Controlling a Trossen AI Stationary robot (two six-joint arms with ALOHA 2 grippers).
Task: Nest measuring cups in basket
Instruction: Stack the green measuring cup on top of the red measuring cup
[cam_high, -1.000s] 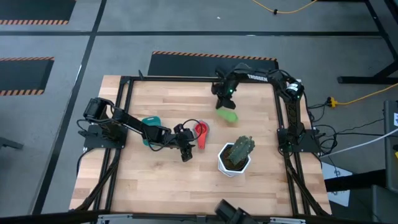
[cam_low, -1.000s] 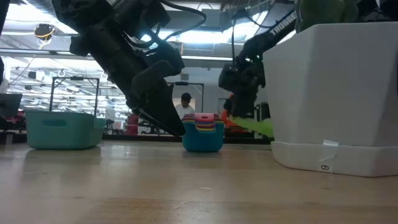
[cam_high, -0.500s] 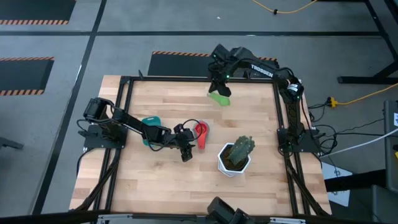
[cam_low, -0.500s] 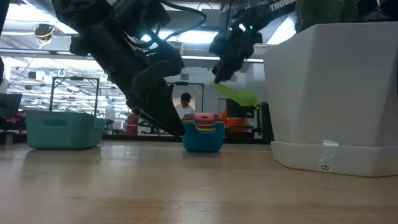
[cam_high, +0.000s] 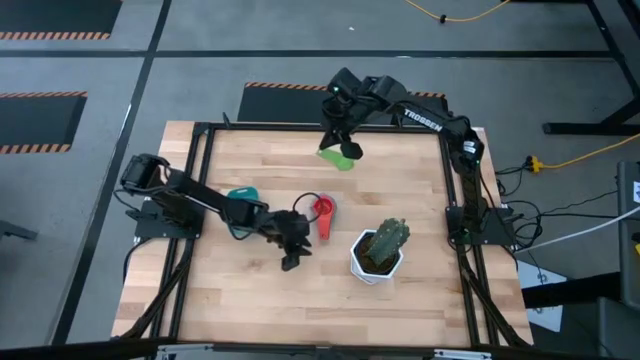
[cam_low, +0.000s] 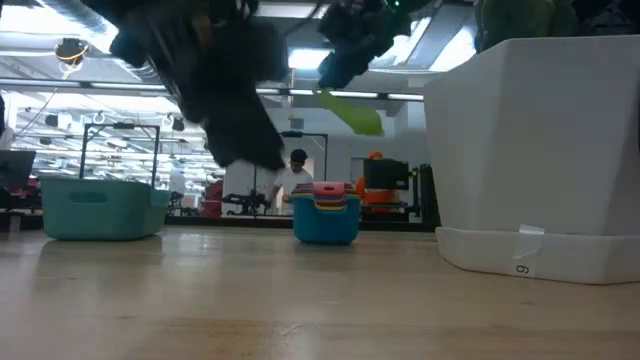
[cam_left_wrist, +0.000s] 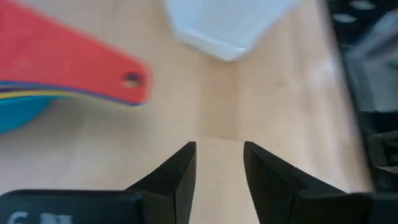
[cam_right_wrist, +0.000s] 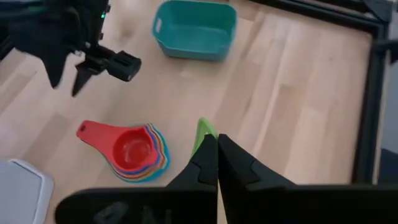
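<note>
Green cup: one green cup (cam_high: 337, 158), carried in the air over the far middle of the table; in the low view (cam_low: 352, 110) it hangs well above the wood.
Right claw: right claw (cam_high: 345, 143) pinched fully closed on the green cup's handle; its own camera shows the green strip (cam_right_wrist: 203, 132) running out from between the closed tips.
Stack: one nest of cups (cam_high: 322, 211) on the table near centre, red cup on top, blue at the bottom (cam_low: 326, 210); rims between show pink, yellow and blue, exact count cannot be told.
Key relation: the stack lies nearer than the held cup and a little to its left; judged, the right claw must travel toward the near side and down.
Stack axis: red handle (cam_left_wrist: 81, 65) points toward the near side in the high view.
Basket: one teal basket (cam_high: 242, 196), left of the stack, apart from it; nothing seen inside (cam_right_wrist: 194, 28).
Left claw: left claw (cam_high: 291, 255) just near-left of the stack, part open, holding nothing; bare wood between its fingers (cam_left_wrist: 180, 171).
Nearer arm: left to the stack and basket; the right alone has the green cup.
Other: one white pot (cam_high: 375, 258) with a plant, right of the stack.
</note>
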